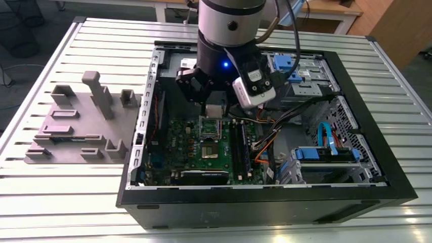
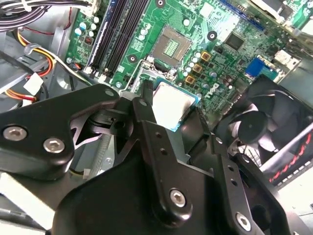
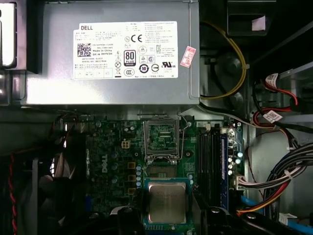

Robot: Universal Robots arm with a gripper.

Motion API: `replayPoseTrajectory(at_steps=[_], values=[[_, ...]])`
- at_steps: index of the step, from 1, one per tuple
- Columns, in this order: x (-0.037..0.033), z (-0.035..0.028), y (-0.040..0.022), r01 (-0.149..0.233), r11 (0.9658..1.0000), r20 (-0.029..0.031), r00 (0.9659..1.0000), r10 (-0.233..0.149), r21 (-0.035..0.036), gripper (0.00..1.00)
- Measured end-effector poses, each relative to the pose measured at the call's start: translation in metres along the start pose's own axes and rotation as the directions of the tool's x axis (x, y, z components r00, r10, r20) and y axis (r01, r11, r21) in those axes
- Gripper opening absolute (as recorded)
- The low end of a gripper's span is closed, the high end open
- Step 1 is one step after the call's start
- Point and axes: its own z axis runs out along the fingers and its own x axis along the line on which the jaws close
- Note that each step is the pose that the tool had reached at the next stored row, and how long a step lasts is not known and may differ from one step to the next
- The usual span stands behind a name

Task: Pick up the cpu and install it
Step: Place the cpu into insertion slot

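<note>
Presently the cpu lies flat and face-up in the hand, its shiny silver top turned toward both wrist cameras and level with the motherboard below. It is close to square, so it has no marked long axis. In the first wrist view its edges run parallel to the sides of the socket. A thin teal-pale rim borders the metal top, which looks clean and evenly bright.

The hand is clamped on the cpu, with black fingers pressing two opposite edges and the other two edges left free. In the exterior view the chip hangs above the board inside the computer case, apart from the socket.

The socket shows a dark, uncovered centre. A metal frame, with green board visible through its middle, lies just beside it on the power supply's side. Memory slots run along one flank of the socket, with bundled cables beyond them. A black fan sits on the other flank, near but not touching.

Outside the case, at the exterior view's left, a mauve-grey tray rests on the slatted desk.
</note>
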Motion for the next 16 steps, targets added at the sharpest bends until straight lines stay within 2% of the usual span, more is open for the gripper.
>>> replayPoseTrajectory(at_steps=[16], values=[[-0.0004,0.0291,-0.0013,-0.001,1.0000,0.0000,1.0000,0.001,0.0000,0.47]])
